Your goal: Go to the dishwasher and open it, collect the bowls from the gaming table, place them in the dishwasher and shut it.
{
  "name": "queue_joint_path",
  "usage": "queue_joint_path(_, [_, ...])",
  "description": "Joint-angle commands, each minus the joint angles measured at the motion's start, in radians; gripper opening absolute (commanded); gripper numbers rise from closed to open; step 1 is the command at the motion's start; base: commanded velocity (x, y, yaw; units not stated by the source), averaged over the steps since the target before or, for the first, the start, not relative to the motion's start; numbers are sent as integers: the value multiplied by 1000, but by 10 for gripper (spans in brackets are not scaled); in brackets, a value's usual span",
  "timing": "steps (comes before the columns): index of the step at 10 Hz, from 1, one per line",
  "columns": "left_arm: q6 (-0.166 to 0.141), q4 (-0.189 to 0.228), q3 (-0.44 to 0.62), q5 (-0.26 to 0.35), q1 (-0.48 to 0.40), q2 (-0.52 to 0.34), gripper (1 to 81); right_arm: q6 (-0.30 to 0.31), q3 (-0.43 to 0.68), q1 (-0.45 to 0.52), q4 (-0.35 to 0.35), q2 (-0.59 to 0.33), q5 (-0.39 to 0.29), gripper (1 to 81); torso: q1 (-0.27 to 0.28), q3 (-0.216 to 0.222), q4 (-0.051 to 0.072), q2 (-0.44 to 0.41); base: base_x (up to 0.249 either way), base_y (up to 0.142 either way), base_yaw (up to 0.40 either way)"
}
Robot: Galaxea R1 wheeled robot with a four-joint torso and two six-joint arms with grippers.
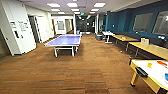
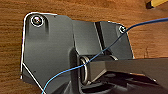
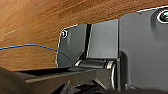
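Head view looks down a long open room with brown striped carpet [image 1: 82, 67]. At the lower right corner of the picture stands the gaming table [image 1: 146, 65], a desk with a glossy white top and yellow edges, partly cut off by the picture's right edge. On its white top lie bright-coloured items that appear to be the bowls: a yellow one [image 1: 149, 65] near the desk's near-left part, a red one [image 1: 162, 63] toward its far edge, and a blue one [image 1: 166, 76] at the picture's right edge; their shapes are too blurred to make out clearly. A dark object [image 1: 141, 71] rests along the desk's front yellow edge.

Farther into the room, left of centre, stands a blue table-tennis table [image 1: 65, 40] on white legs. Along the dark teal wall [image 1: 125, 20] on the right runs a row of plain yellow-wood tables [image 1: 150, 48]. White walls and doors line the left side, and a corridor with ceiling lights opens at the far end.

Left wrist view shows the robot's own dark plate above the brown carpet, with a thin blue cable [image 2: 105, 50] crossing it and a bit of yellow edge [image 2: 157, 3] in one corner. Right wrist view shows the same kind of plate over carpet, with a blue cable [image 3: 30, 45] curving across. Whether either arm's jaws are apart or together cannot be told.
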Motion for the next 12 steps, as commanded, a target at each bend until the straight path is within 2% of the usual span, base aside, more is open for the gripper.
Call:
queue_joint_path(1, [-1, 13, 7, 47, -40, -7, 811, -2, 7, 40, -16, -1, -30, 811, 0, 0, 0, 0, 0, 0, -291])
queue_joint_path(12, [2, 14, 9, 44, -40, -6, 811, -8, 6, 34, -16, 2, -28, 811, 0, 0, 0, 0, 0, 0, -319])
